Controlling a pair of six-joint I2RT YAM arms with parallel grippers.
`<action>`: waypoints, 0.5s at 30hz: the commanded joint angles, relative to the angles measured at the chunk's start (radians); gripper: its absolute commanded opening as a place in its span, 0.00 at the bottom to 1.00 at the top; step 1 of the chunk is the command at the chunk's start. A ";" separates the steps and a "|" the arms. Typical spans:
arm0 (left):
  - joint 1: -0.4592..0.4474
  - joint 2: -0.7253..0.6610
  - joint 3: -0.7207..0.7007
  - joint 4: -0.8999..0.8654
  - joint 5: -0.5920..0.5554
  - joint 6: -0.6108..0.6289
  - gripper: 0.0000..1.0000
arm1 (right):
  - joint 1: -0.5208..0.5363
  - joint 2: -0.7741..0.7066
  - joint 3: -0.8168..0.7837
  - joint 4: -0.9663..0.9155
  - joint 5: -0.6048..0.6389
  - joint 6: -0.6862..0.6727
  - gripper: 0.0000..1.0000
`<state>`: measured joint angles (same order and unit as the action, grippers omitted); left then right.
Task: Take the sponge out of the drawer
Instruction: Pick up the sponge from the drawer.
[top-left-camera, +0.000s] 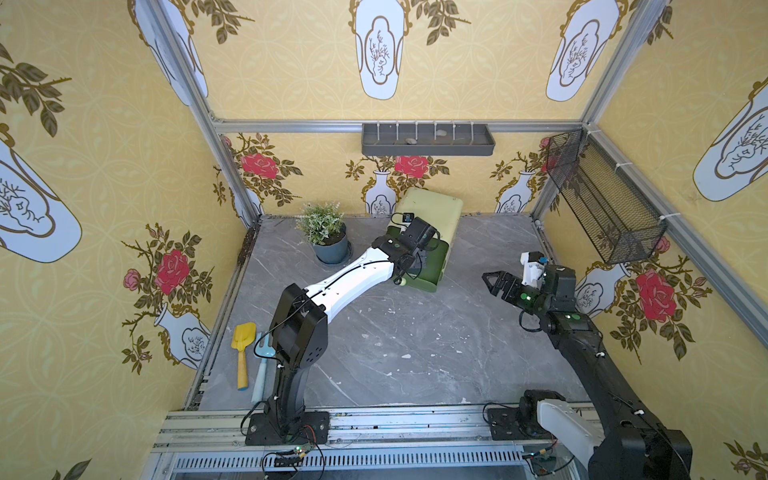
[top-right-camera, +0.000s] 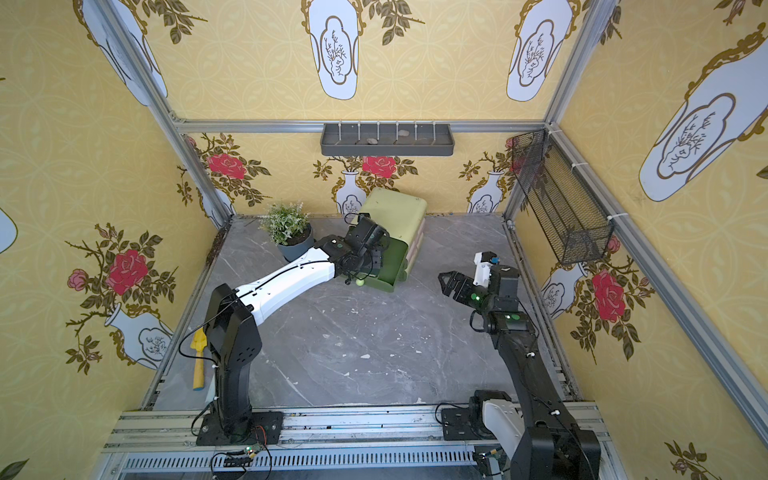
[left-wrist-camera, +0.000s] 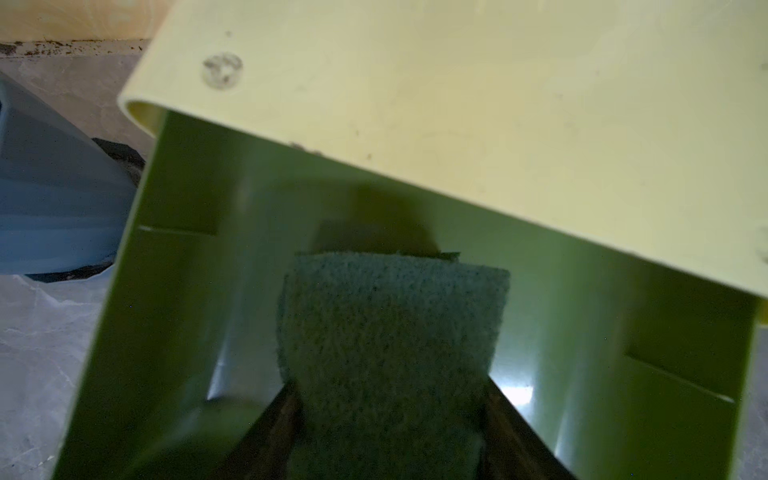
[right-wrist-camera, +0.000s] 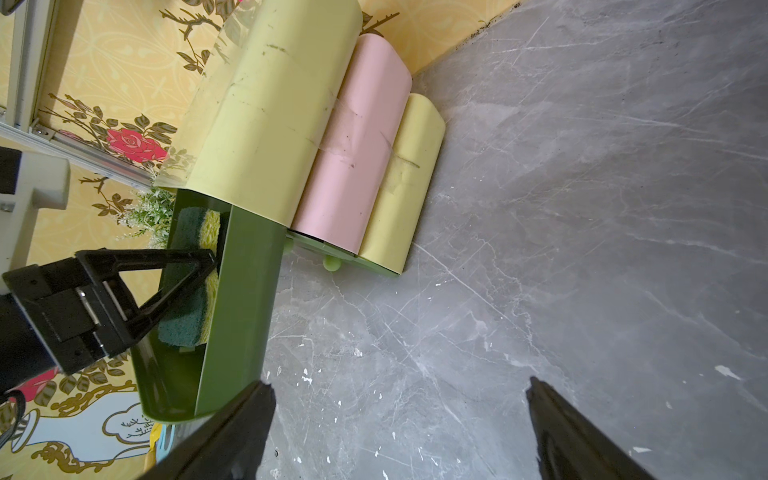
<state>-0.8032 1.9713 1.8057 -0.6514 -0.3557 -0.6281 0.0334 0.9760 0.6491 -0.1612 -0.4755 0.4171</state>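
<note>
Green sponge (left-wrist-camera: 390, 328) sits in the pulled-out drawer (left-wrist-camera: 174, 291) of the small chest (top-left-camera: 436, 208) at the table's (top-left-camera: 415, 332) back edge. My left gripper (left-wrist-camera: 390, 384) squeezes its two sides (it narrows there). My right gripper (right-wrist-camera: 400, 384) hangs spread wide near the right edge.

I read the sponge (left-wrist-camera: 390, 332) as a rough, fibrous scouring pad over porous yellow foam; the drawer (left-wrist-camera: 187, 291) as smooth, glossy green plastic; the cabinet shell (left-wrist-camera: 457, 104) as matt, scuffed pale plastic; the counter (top-left-camera: 415, 332) as smooth grey marble-look.
</note>
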 joint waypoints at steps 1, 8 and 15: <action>0.001 -0.019 -0.016 0.025 -0.017 0.014 0.58 | 0.000 0.004 -0.003 0.011 0.002 -0.010 0.98; 0.001 -0.069 -0.031 0.030 -0.017 0.024 0.56 | 0.001 0.006 -0.003 0.014 0.000 -0.010 0.97; -0.001 -0.126 -0.074 0.031 -0.001 0.024 0.55 | 0.000 0.007 0.000 0.013 -0.002 -0.010 0.98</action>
<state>-0.8036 1.8595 1.7485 -0.6361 -0.3626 -0.6094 0.0334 0.9813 0.6476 -0.1612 -0.4755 0.4171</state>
